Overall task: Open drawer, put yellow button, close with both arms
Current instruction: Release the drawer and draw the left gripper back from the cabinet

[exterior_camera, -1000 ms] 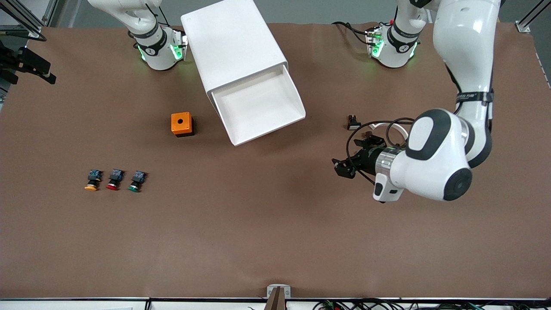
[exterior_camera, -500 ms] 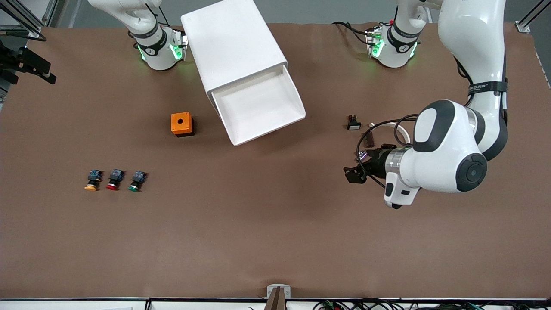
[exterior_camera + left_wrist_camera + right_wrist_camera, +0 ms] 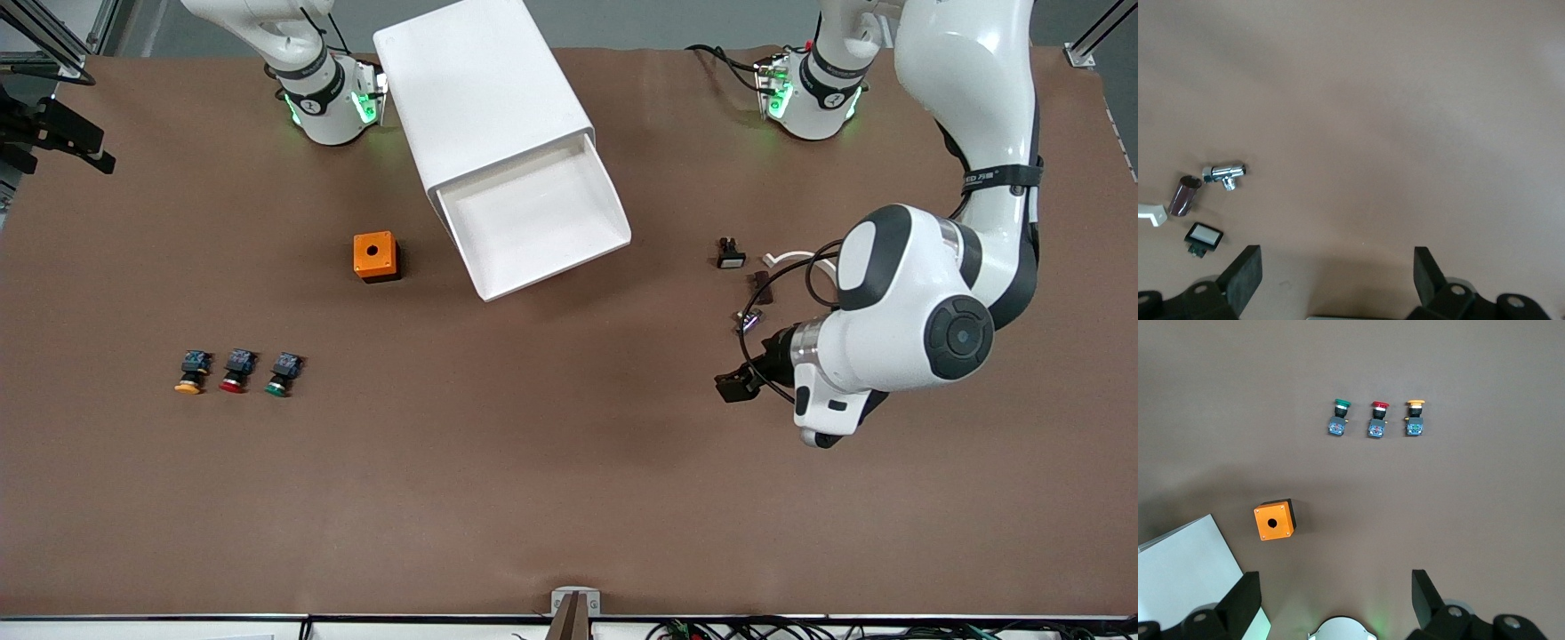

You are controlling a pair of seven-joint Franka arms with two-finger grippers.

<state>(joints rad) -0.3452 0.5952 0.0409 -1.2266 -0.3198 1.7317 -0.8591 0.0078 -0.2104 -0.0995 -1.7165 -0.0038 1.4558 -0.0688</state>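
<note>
A robotics lab. Two white robot arms (image 3: 933, 293) are bolted to a brown-covered desk (image 3: 533, 462). Aluminium framing (image 3: 53, 27) and cables (image 3: 756, 627) edge it.

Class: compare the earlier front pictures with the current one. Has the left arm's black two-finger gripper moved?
Yes. The left gripper has drawn away from the open white plastic drawer, toward the left arm's end of the table and nearer the front camera's edge.

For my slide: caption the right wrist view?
Open right gripper above orange box; green, red and yellow button in a row.
</note>
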